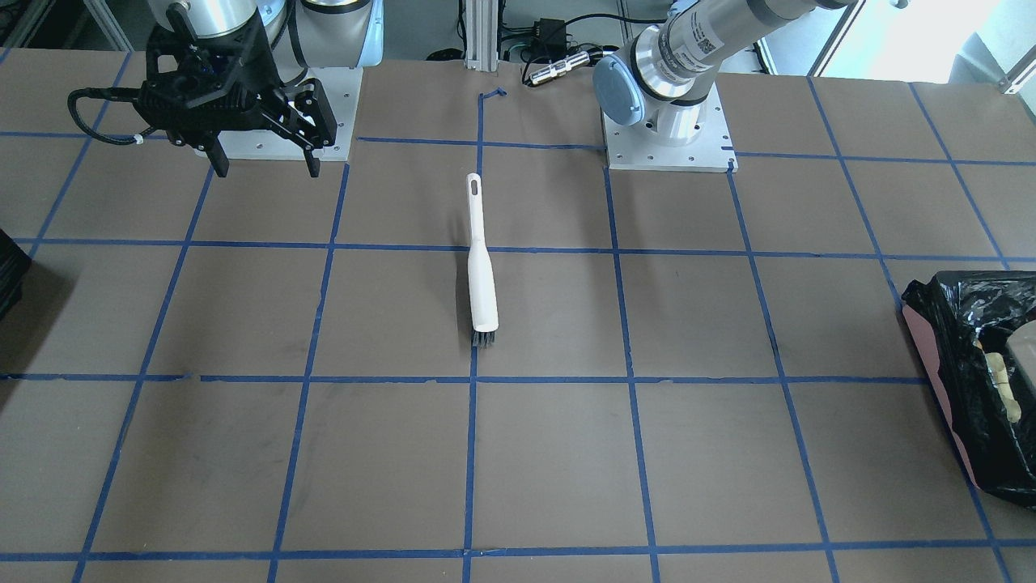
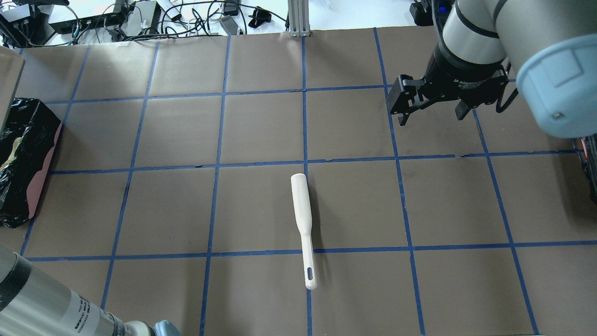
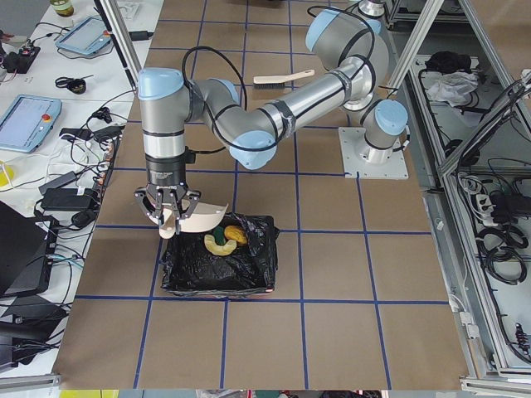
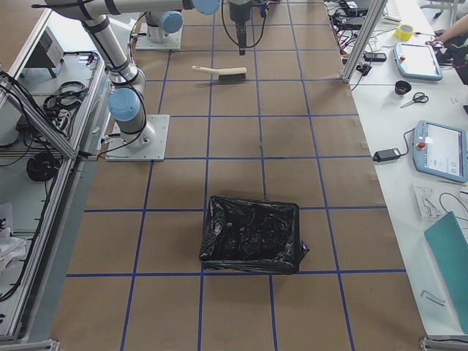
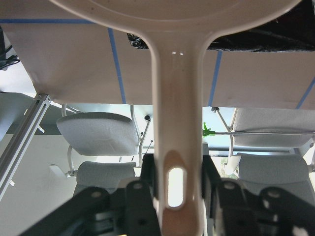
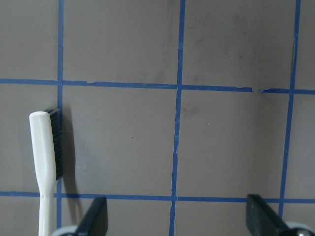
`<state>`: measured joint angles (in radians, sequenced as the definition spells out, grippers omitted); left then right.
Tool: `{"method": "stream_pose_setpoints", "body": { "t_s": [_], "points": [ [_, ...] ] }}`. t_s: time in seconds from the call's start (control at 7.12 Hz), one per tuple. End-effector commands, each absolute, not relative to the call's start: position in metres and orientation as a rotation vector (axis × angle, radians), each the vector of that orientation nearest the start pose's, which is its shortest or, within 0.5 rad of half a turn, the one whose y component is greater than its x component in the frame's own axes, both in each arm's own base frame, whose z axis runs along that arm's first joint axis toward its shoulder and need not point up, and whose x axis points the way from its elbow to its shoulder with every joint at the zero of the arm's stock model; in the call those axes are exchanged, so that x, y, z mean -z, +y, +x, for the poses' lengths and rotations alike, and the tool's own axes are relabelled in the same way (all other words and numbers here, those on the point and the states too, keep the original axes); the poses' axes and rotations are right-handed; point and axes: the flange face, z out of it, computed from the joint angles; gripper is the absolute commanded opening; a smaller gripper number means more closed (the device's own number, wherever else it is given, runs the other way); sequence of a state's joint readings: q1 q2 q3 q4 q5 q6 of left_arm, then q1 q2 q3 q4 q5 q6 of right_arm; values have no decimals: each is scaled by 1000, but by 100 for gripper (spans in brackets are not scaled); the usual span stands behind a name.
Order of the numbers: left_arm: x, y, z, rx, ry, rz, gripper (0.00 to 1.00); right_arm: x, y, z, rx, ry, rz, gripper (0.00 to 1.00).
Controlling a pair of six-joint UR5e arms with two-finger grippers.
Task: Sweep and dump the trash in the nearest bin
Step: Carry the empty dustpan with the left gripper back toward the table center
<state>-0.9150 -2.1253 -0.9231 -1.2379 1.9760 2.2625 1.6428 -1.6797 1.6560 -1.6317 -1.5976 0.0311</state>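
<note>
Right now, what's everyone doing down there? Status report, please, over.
Left gripper shut on dustpan, held over bin. Right gripper open, empty, above table. Trash lying in bin. Brush lies mid-table, apart from both arms.

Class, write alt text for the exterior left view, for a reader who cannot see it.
The left gripper holds a white dustpan over the edge of a black-lined bin with trash inside. A brush lies on the table farther back.

Both arms are showing silver tubes and pale blue joint caps point(image 1: 619, 87); the left arm point(image 1: 753, 20) is wearing a white coded label point(image 1: 701, 42), the black right gripper point(image 1: 267, 168) trailing a cable point(image 1: 81, 101)
</note>
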Motion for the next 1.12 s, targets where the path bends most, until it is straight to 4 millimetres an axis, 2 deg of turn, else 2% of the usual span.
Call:
{"method": "stream_pose_setpoints", "body": {
  "t_s": [0.0, 0.14, 0.28, 0.56, 0.7, 0.84, 0.98],
  "points": [
    [-512, -665, 294, -342, 2113, 1736, 0, -518, -453, 133, 214, 3161, 41, 100],
    [-500, -669, 261, -314, 2176, 1684, 0, -513, -456, 122, 178, 3161, 82, 100],
    [-484, -671, 231, -302, 2240, 1639, 0, -515, -456, 123, 182, 3150, 79, 100],
    [-482, -672, 164, -257, 2321, 1531, 0, -510, -456, 123, 162, 3151, 79, 100],
    [-477, -669, 148, -225, 2430, 1477, 0, -507, -455, 123, 155, 3151, 81, 100],
    [-467, -666, 141, -224, 2540, 1430, 0, -510, -455, 122, 163, 3157, 84, 100],
    [-460, -666, 118, -230, 2611, 1333, 0, -511, -455, 122, 168, 3163, 85, 100]
  ]
}}
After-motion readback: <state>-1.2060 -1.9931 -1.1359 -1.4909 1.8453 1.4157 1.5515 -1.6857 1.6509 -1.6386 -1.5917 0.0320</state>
